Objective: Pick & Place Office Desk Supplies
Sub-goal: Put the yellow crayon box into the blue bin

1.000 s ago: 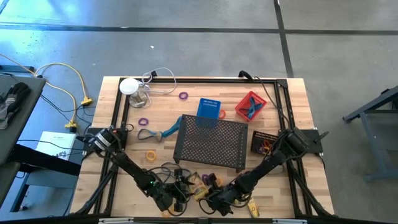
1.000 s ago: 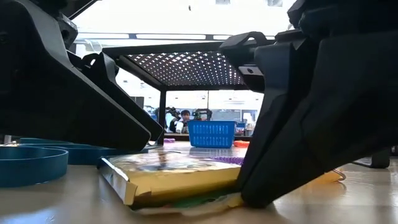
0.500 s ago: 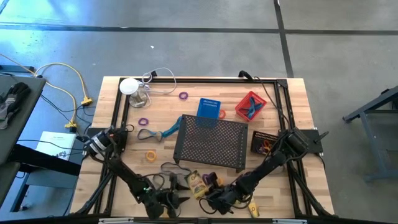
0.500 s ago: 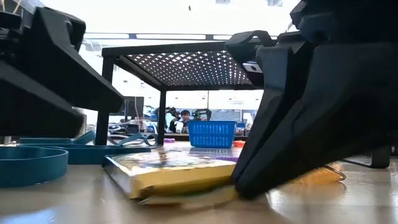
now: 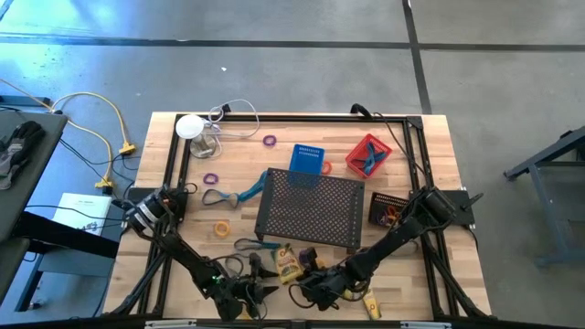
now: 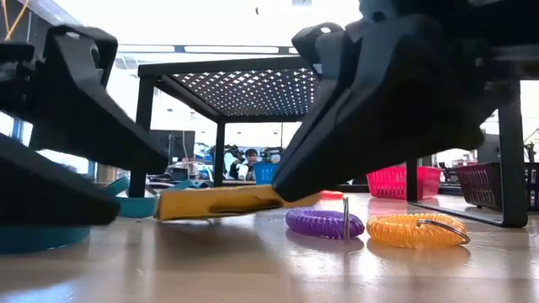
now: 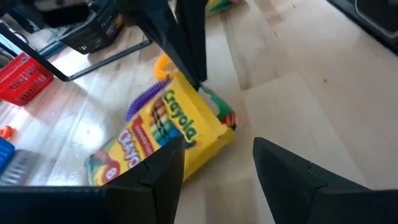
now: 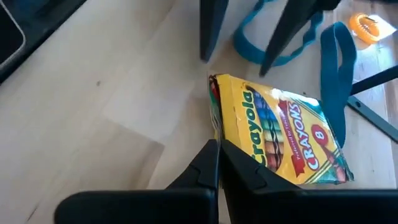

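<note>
**Crayon box lifted at one corner, lying between the two hands**

Because the yellow crayon box [image 8: 278, 138] is thin card packed with wax sticks, I judge it light but firm along its length, with smooth printed faces that could slip and walls that would dent under a hard squeeze. The right hand [image 8: 217, 163] is pressed fully together, its fingertips at the box's near short end, where the flap edge shows. In the low view that end seems pinched or propped, and the box [image 6: 221, 202] hangs tilted, one end raised off the worktop [image 6: 253, 269]; whether it is truly gripped I cannot tell.

Just ahead of the left hand [image 7: 214, 165], whose fingers [image 7: 158, 171] stand partly open and hold nothing, the same box [image 7: 163, 138] lies within reach, slightly to one side of the gap. A hold across the narrow width, near the middle of the long sides, should carry it level; the flap end is the weakest place to take it.

Just past the box from the left hand sit a purple coil ring [image 6: 324, 222] and an orange coil ring [image 6: 417, 230], soft and springy, easily hooked. Beyond the right hand's fingertips a blue band loop [image 8: 323, 43] curls limp on the wood. Farther off stands the black mesh tray [image 5: 311, 212].
</note>
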Controlling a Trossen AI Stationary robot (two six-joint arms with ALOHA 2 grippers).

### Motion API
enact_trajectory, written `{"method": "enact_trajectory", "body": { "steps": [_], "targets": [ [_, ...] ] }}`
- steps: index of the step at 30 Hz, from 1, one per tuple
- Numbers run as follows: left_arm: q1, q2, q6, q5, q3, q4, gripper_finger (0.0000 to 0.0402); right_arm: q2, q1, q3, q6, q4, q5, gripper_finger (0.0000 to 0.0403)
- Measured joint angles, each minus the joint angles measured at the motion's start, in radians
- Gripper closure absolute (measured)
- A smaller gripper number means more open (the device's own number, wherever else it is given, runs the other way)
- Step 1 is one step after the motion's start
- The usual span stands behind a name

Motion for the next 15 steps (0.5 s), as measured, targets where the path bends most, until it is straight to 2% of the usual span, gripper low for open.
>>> {"method": "enact_trajectory", "body": {
  "steps": [3,7,10,15],
  "targets": [
    [0.0,0.023,-0.011,-0.027,0.002,0.023,0.0218,0.0,-0.005,0.0,0.001,0.031,-0.026,0.04],
    [-0.012,0.029,0.047,-0.155,0.002,0.045,0.0218,-0.002,-0.006,0.001,0.001,0.048,-0.064,0.04],
    [-0.016,0.03,0.105,-0.162,0.002,0.064,0.0218,-0.002,-0.008,0.002,0.001,0.049,-0.065,0.04],
    [-0.015,0.031,0.075,-0.156,0.001,0.064,0.0218,-0.002,-0.008,0.002,0.002,0.041,-0.095,0.04]
  ]
}}
